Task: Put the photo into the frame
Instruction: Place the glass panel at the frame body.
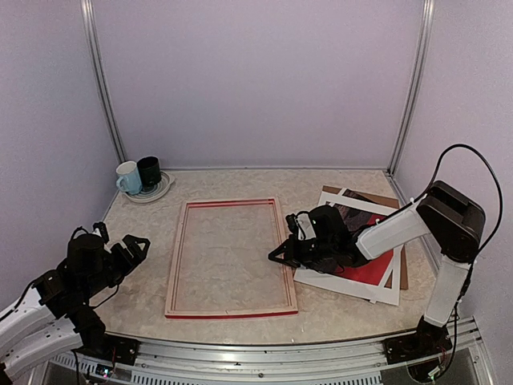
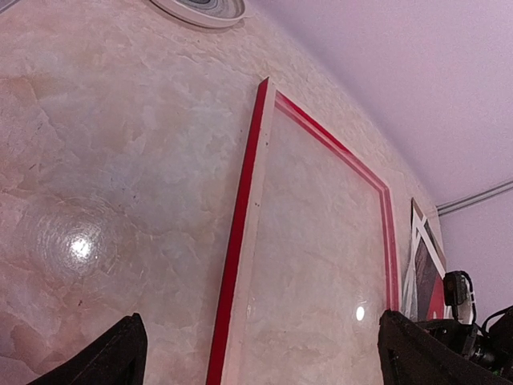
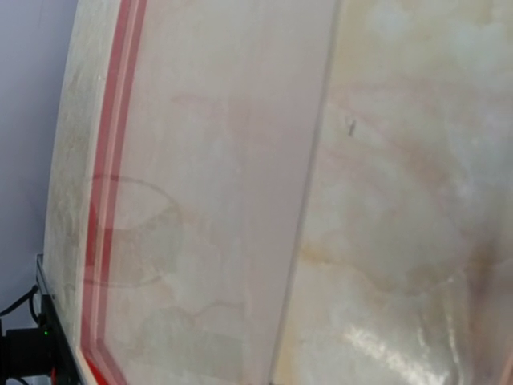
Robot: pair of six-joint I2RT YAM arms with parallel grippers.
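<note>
The frame (image 1: 232, 311) lies flat mid-desk (image 1: 152, 301), nothing inside it but a clear sheet over the desk. The photo (image 1: 373, 271) lies askew to the right of it on a brown board (image 1: 403, 265), partly under the right arm. The right claw (image 1: 282, 250) sits low, just beside the frame's right rail; I cannot tell whether its fingers are apart. The left claw (image 1: 124, 239) hangs at near left, fingers wide apart, holding nothing. Two mugs (image 1: 138, 175) stand far left.
</note>
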